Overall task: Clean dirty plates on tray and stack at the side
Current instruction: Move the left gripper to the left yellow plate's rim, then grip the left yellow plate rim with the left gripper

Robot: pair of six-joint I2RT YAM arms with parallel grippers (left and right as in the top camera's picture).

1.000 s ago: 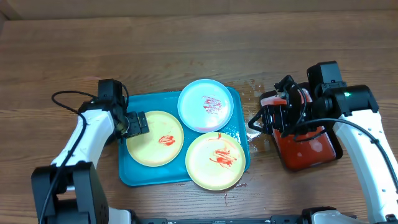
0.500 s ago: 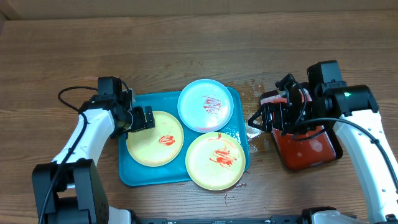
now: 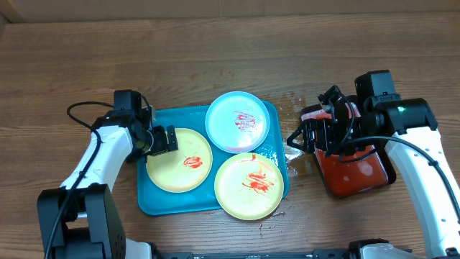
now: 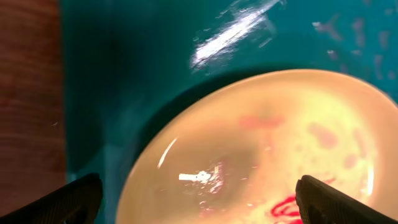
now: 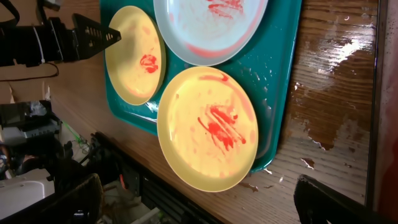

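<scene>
The turquoise tray [image 3: 154, 198] holds three smeared plates. A pale yellow plate [image 3: 169, 169] lies at its left, a light blue plate [image 3: 238, 121] at the back, and a second pale yellow plate [image 3: 249, 185] at the front right. My left gripper [image 3: 167, 139] is open over the left yellow plate's back-left rim; in the left wrist view its fingertips [image 4: 199, 199] straddle that plate [image 4: 261, 143]. My right gripper [image 3: 298, 138] is open and empty, hovering right of the tray. The right wrist view shows the tray [image 5: 283, 81] and all three plates.
A black tray of red liquid [image 3: 356, 171] sits at the right under my right arm. Wet spill marks lie on the wood [image 3: 295, 164] between it and the turquoise tray. A black cable [image 3: 75, 115] loops beside my left arm.
My left gripper moved slightly right and back over the left yellow plate's edge, and is still moving. The right arm has not moved.
</scene>
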